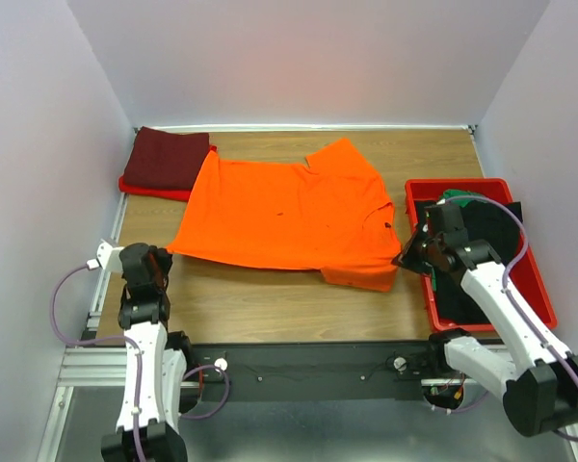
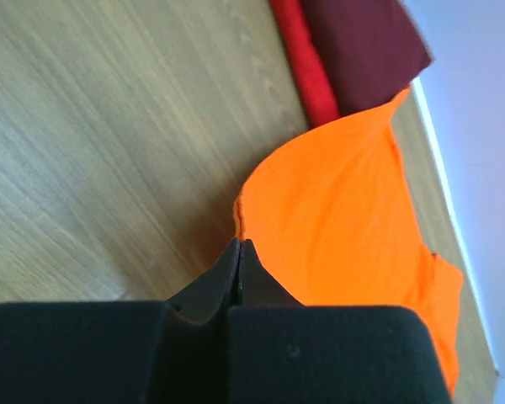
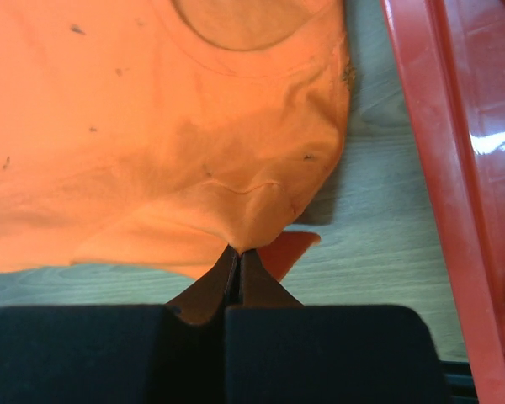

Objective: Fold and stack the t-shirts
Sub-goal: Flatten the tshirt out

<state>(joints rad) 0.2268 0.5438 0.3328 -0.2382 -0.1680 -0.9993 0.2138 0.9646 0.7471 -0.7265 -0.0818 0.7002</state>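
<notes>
- Found left claw (image 2: 239,244) clenched, fingers pressed flat together, with the edge of the orange t-shirt (image 1: 279,212) running straight into the tips; recorded as gripping the shirt's near-left corner.
- Found right claw (image 3: 238,250) likewise clenched, pinching a bunched fold at the shirt's near-right edge, with wrinkles drawn in toward the tips.
- Noted orange t-shirt spread open and mostly flat across the middle of the table (image 1: 270,303), collar toward the right edge, hem toward the left edge, one sleeve toward the far edge and one toward the near edge.
- Noted small dark specks scattered over the orange cloth in the right wrist view.
- Observed maroon t-shirt (image 1: 169,156) folded at the far-left corner of the table, lying on top of a red t-shirt (image 1: 154,190) whose edge showed along the near side of the stack.
- Observed far-left corner of the orange t-shirt touching that stack.
- Recorded red tray (image 1: 539,298) at the right edge of the table, toward the near corner, holding black cloth (image 1: 491,231) with green cloth (image 1: 455,197) at its far end.
- Recorded a bare strip of table between the tray rim and the orange t-shirt.
- Noted right arm reaching over the tray's left rim.
</notes>
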